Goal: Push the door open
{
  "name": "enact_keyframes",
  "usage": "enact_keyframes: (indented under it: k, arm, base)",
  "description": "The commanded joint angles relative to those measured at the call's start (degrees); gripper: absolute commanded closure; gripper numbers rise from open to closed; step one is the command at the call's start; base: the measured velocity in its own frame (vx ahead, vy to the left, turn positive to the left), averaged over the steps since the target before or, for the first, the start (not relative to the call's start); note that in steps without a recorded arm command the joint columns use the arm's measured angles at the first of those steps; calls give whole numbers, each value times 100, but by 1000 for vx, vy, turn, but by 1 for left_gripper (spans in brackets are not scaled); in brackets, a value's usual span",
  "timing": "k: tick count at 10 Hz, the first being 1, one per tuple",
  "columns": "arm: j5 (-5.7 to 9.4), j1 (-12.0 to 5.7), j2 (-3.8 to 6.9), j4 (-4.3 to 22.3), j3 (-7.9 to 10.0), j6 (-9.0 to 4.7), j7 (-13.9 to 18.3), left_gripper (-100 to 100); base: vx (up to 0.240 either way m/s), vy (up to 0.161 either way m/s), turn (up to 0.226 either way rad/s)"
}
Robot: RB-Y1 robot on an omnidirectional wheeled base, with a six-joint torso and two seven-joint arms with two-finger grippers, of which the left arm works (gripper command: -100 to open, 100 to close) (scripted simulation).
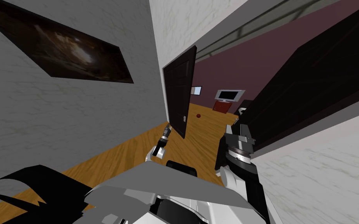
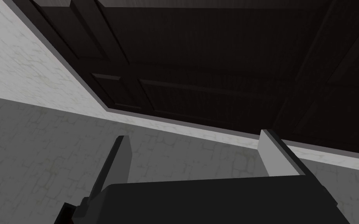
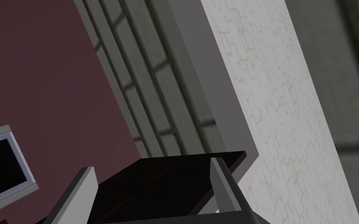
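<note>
Two dark panelled door leaves stand swung into a maroon-walled room. The narrow left door leaf [image 1: 179, 91] has a small handle [image 1: 184, 118]; the large right door leaf [image 1: 315, 85] runs along my right side. My left gripper [image 1: 168, 128] is low beside the left leaf's hinge edge. It is open and empty [image 2: 198, 155], facing the dark door [image 2: 221, 70] and its grey frame [image 2: 97, 97] without touching them. My right gripper [image 1: 240, 125] is up against the right leaf. It is open [image 3: 151, 186], with the dark top edge of a door [image 3: 163, 182] seen between its fingers.
Wooden floor [image 1: 136, 151] leads through the doorway. Beyond it lie a small red ball [image 1: 198, 115] and a screen [image 1: 229, 95] on a red cabinet [image 1: 220, 105]. A dark picture [image 1: 58, 46] hangs on the white left wall. A white wall [image 1: 330, 167] closes in on the right.
</note>
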Motion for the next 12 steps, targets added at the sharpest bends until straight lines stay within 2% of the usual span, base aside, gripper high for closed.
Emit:
enact_keyframes:
  k: [1,12]
  arm:
    - [-21,-114,9,249,-53,-46,20,-100]
    - [-166,-743,24,1825,-429,-351,144,-100]
  base:
    - [79,36,-65]
    - [88,50,-68]
